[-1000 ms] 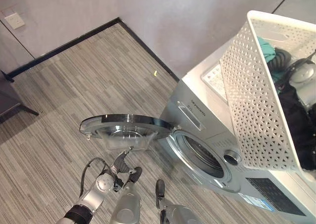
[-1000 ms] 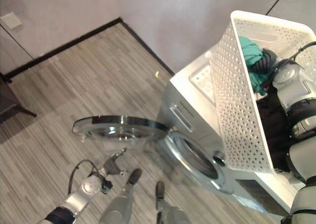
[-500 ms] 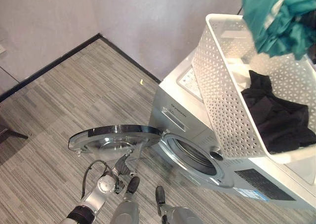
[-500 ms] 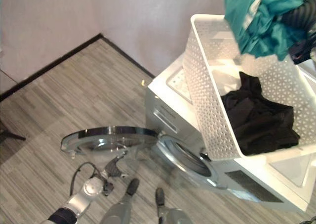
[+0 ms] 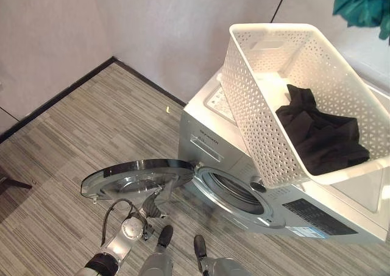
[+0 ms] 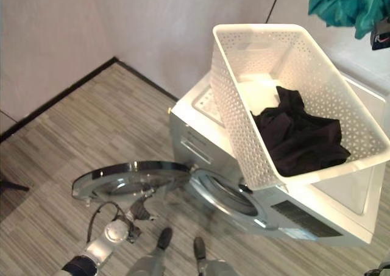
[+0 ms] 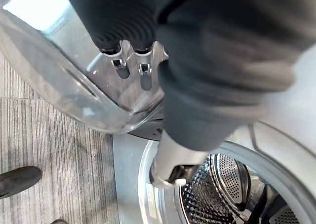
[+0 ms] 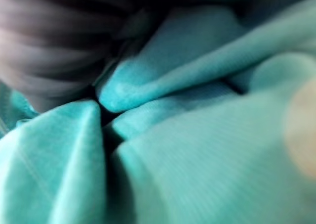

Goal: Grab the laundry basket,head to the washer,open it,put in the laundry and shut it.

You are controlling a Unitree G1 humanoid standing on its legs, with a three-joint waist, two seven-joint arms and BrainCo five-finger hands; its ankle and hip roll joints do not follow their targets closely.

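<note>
Soft, light teal cloth garment (image 6: 341,5) is held bunched at far right; right hand's fingers are closed on it. Left hand (image 5: 153,206) fingers rest straight against round glass washer door (image 5: 137,177).

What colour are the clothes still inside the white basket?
Black: the clothes in the basket show best in the right eye view.

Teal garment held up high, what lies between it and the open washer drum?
The white laundry basket holding black clothes, seen in the right eye view.

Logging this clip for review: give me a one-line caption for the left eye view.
White laundry basket holding a black garment atop the washer, door open, left hand below the door, teal garment lifted.
</note>
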